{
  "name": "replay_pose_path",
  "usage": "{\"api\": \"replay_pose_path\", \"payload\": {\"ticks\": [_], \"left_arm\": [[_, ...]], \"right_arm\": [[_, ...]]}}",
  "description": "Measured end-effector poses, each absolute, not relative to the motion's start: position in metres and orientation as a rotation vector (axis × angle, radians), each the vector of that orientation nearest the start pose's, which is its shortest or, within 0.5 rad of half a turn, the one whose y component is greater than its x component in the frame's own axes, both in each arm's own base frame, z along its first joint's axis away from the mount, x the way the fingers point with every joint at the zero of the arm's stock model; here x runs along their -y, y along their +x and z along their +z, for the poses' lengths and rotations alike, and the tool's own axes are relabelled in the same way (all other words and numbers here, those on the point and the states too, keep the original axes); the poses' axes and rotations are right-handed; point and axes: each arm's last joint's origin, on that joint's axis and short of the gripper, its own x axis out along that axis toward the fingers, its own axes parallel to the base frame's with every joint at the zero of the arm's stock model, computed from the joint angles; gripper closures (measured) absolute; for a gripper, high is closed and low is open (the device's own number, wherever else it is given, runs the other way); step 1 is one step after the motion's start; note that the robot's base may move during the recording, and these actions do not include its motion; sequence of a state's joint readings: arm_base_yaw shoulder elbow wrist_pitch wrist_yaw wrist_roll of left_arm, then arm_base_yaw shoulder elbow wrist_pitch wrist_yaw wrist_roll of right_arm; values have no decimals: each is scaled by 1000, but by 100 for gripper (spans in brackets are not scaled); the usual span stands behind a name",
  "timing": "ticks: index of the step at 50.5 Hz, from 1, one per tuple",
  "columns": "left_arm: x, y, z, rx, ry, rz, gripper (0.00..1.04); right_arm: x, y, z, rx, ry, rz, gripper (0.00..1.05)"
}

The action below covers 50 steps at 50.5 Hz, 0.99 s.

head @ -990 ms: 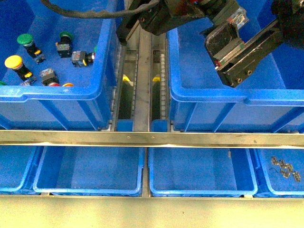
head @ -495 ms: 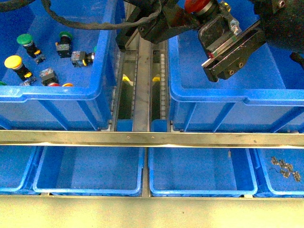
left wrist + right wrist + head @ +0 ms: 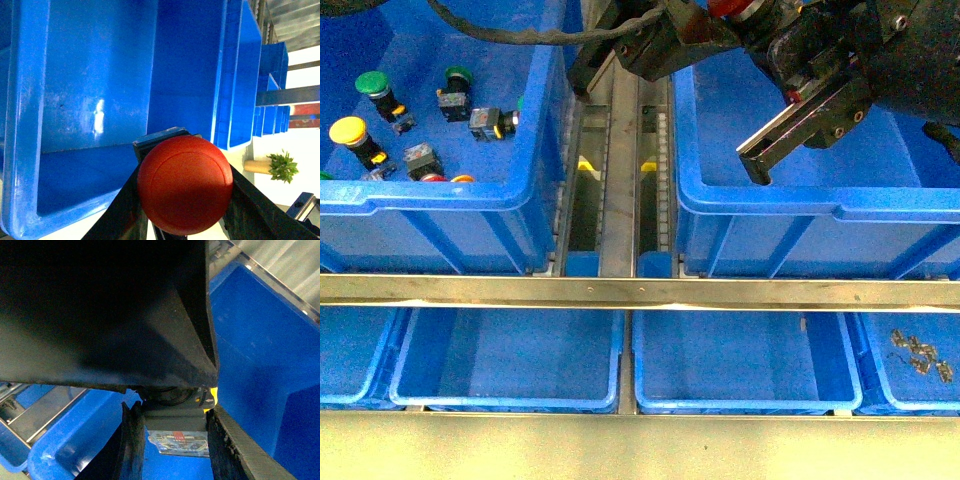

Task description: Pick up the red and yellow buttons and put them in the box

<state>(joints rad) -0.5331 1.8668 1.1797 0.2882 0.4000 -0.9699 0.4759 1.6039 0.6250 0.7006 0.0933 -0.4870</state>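
Holds red button (image 3: pixel 185 185) cap-on to lens between black fingers (image 3: pixel 117 217) of left gripper (image 3: pixel 187 205) at 8 and 4 o'clock, blue box (image 3: pixel 100 75) interior behind toward 11.

The box (image 3: pixel 820 210) is showing smooth, glossy blue plastic, its inner wall catching a white glare. Above the box, the red button (image 3: pixel 185 192) is showing a smooth, satin plastic cap. Beyond the box, a metal bar (image 3: pixel 640 292) is gleaming, brushed and pale. Right of the box, the track (image 3: pixel 620 150) is looking like dull grey metal.
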Motion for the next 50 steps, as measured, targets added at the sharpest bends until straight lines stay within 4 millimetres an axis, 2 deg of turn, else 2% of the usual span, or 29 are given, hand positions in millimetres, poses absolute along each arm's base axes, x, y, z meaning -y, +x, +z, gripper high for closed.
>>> {"api": "replay_pose_path", "payload": {"ticks": [15,20,38,50], "left_arm": [[219,349,211,-821,-858,-643,72],[217,350,211,-818,-859,-639,54],[210,356,212,-795,-849,-612,7],[207,359,214,-762,-816,-604,8]], "right_arm": [[-136,276,171,-168,-553,434,78],[-134,275,169,-172,-550,453,78],[-134,274,167,-174,-546,475,78],[-133,274,167,-177,-547,473,78]]}}
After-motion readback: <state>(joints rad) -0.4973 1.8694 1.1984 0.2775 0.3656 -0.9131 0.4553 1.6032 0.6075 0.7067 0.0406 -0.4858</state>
